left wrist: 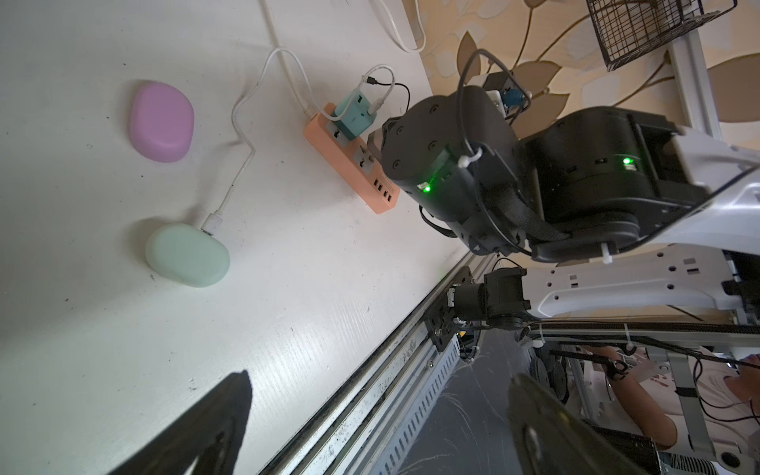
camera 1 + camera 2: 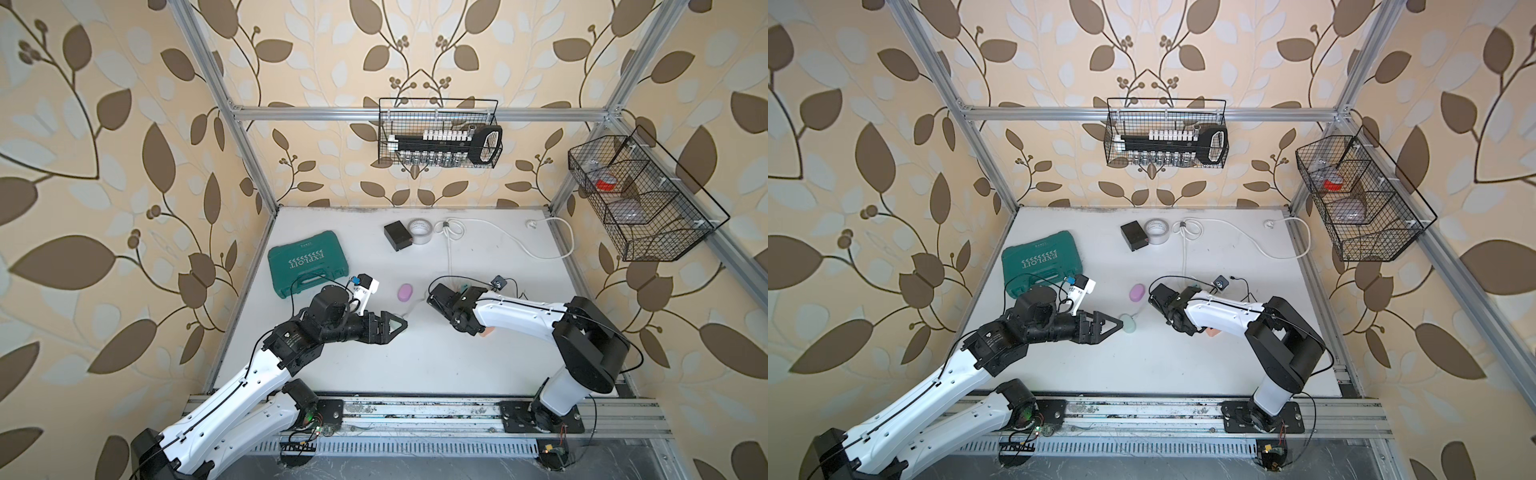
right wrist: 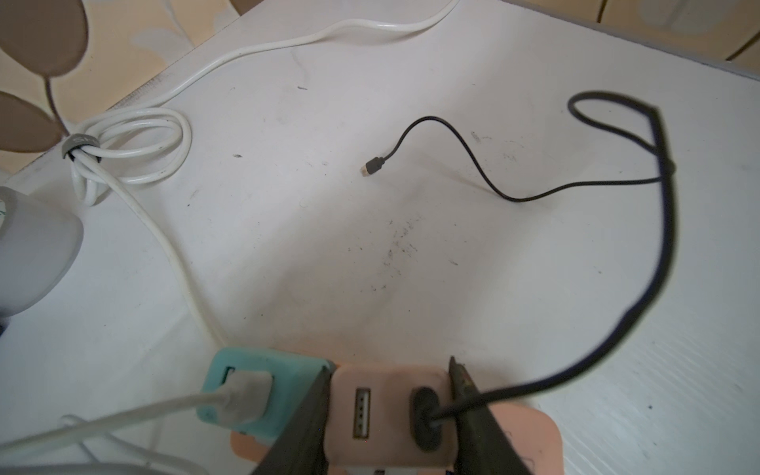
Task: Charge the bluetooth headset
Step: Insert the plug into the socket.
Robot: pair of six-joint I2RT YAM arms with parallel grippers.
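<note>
Seen from above, right arm (image 2: pixel 519 311) hides most of power strip (image 1: pixel 354 172). Right tool (image 3: pixel 390 367) clamps peach charger (image 3: pixel 386 423); left tool (image 1: pixel 380 377) gapes empty.

Pastels on a white table (image 2: pixel 415 357) against leaf-print wallpaper (image 2: pixel 124 174).
Salmon power strip (image 1: pixel 362 177): on it a teal adapter (image 1: pixel 349 117) with white cable (image 3: pixel 185 405), just beside that a peach adapter (image 3: pixel 386 411) with black cable (image 3: pixel 670 230). Near the strip, a lilac earbud case (image 1: pixel 161 121) and a mint-green earbud case (image 1: pixel 187 255). Well apart from it, a dark-green tool case (image 2: pixel 307 262) lettered white. Wallpaper: beige, with brown and pale-grey leaves.
</note>
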